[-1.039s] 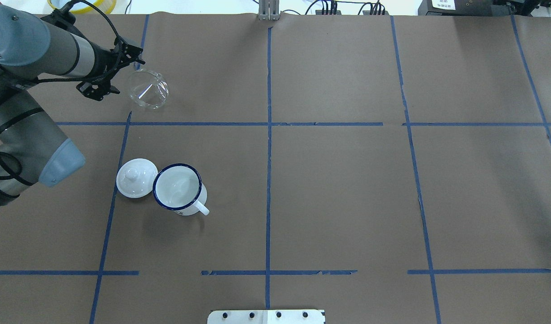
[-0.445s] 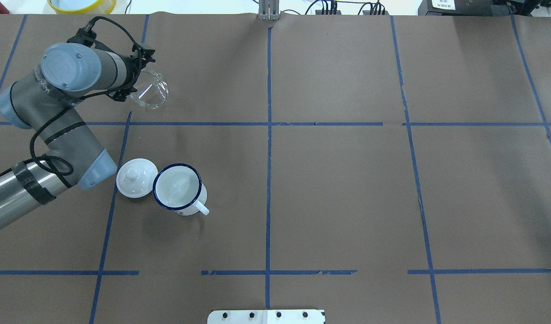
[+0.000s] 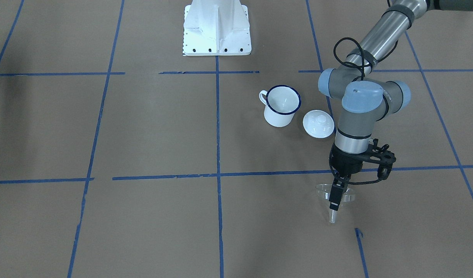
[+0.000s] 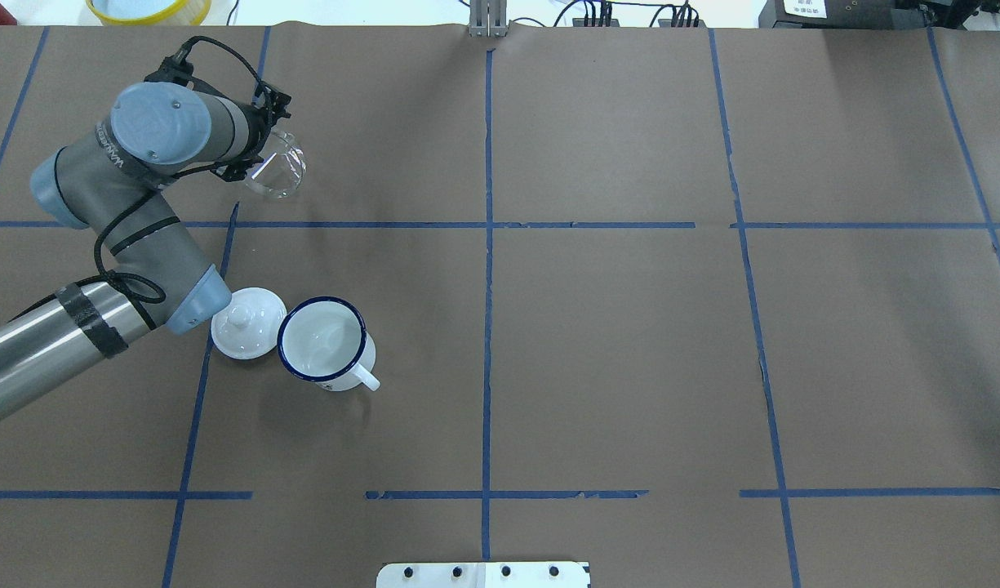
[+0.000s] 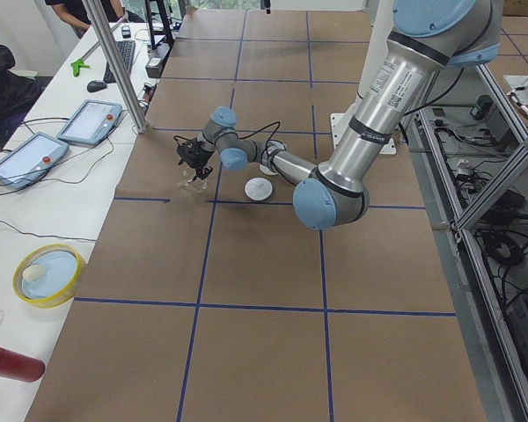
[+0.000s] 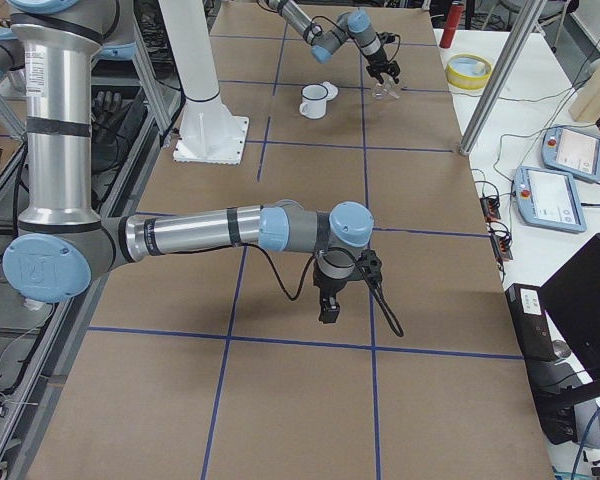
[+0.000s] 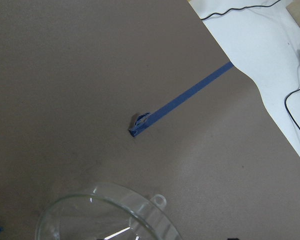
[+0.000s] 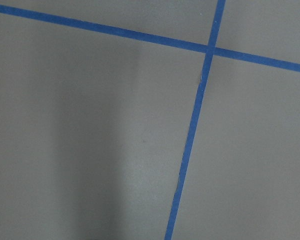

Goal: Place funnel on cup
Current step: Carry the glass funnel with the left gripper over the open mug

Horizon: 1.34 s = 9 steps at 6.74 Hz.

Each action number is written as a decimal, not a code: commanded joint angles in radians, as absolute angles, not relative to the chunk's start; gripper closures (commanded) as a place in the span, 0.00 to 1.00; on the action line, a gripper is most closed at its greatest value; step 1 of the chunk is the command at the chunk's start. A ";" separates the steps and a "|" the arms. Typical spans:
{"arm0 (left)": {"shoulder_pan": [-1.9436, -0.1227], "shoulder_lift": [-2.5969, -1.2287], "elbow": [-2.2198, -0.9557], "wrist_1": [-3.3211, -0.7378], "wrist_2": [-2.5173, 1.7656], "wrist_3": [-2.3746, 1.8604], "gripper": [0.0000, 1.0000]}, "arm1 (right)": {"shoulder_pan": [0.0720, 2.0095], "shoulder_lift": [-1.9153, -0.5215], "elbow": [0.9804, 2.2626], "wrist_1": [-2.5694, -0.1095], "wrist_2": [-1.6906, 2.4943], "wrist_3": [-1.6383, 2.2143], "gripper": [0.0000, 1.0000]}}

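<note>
Front-facing camera first: the left gripper is down at the small clear plastic funnel, one dark finger crossing the wide rim, and whether the fingers are pinching that rim or standing spread, you cannot tell from here. The funnel lies tipped on the brown paper-covered table, thin spout pointing away from the robot, well apart from the white enamel mug with the dark blue rim. The mug stands upright, and the round white knobbed lid sits just beside it. Overhead, the wrist covers most of the gripper, with the funnel peeking out past it on the far side of a blue tape line. From the left end, the near arm reaches out to the funnel. From the right end, the right gripper hangs well above bare paper, its state impossible to judge. Left wrist camera: the funnel's rim fills the bottom edge. Right wrist camera: only crossed tape on paper.
</note>
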<state>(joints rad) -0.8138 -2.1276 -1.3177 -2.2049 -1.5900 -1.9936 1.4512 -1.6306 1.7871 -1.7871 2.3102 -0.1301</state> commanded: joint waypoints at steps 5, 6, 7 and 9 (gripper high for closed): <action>-0.917 -2.120 -1.454 -2.188 -1.787 -1.976 1.00 | 1.451 -1.631 1.787 -1.787 2.310 -0.130 0.00; -0.987 -2.088 -1.542 -2.125 -1.913 -1.923 1.00 | 1.451 -1.631 1.787 -1.787 2.310 -0.130 0.00; -1.017 -2.047 -1.687 -2.005 -1.978 -1.785 1.00 | 1.451 -1.631 1.787 -1.787 2.310 -0.130 0.00; -1.019 -2.039 -1.962 -1.594 -1.997 -1.601 1.00 | 1.451 -1.631 1.787 -1.787 2.310 -0.130 0.00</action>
<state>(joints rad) -1.0130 -2.0430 -1.8102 -1.8185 -1.9806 -1.7054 1.4512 -1.6306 1.7871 -1.7871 2.3102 -0.1304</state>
